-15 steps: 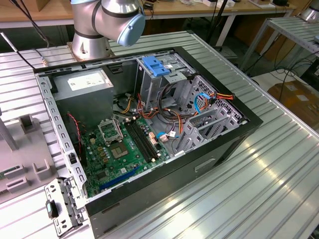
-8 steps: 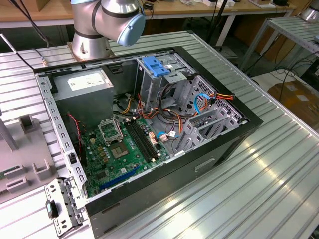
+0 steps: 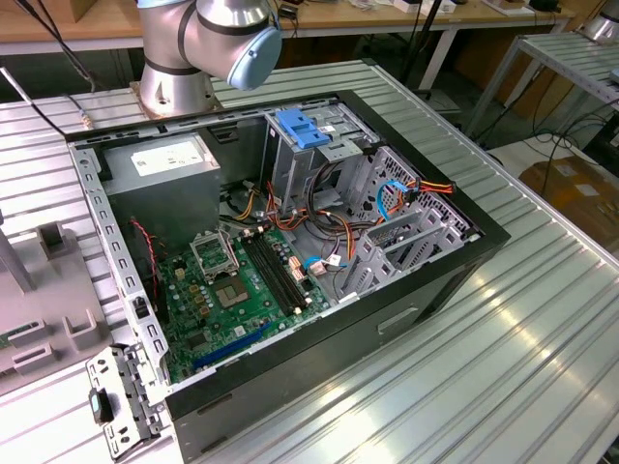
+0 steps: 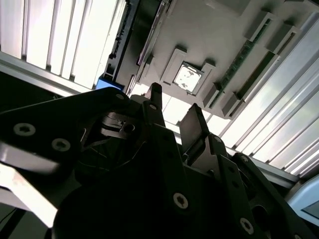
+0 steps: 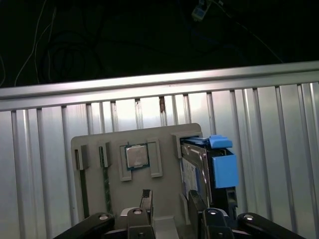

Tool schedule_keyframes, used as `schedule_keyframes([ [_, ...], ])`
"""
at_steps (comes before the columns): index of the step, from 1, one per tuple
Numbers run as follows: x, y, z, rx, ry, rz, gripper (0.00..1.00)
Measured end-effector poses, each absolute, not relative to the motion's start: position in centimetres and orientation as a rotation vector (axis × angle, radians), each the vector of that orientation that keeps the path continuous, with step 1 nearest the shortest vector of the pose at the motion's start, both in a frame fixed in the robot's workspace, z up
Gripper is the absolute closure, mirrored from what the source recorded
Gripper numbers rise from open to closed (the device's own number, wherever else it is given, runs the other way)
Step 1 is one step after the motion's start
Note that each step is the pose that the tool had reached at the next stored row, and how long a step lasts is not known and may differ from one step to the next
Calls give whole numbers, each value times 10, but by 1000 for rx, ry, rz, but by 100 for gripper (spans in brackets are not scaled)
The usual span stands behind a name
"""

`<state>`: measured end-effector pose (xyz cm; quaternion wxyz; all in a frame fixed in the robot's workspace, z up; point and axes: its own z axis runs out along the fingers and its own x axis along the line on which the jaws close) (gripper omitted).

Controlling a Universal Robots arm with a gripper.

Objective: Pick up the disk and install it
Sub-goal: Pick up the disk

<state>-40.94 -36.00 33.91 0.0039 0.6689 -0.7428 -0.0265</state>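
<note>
Claw open and empty over the tray; disk not yet gripped.
Disk stands on edge in the tray's end slot, blue rail outward, near the CPU. Jaws straddle bare tray, with one finger roughly in line with the disk's edge. My read: centre on the disk so the pads bracket its flat faces, clear of the slot wall. Free room on the rail side; surface edge lies just beyond the tray.
</note>
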Motion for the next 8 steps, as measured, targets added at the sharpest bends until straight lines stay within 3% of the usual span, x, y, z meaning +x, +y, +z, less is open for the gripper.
schedule_keyframes([
  [8,-411,-360,335,2096,-2328,-83,58],
])
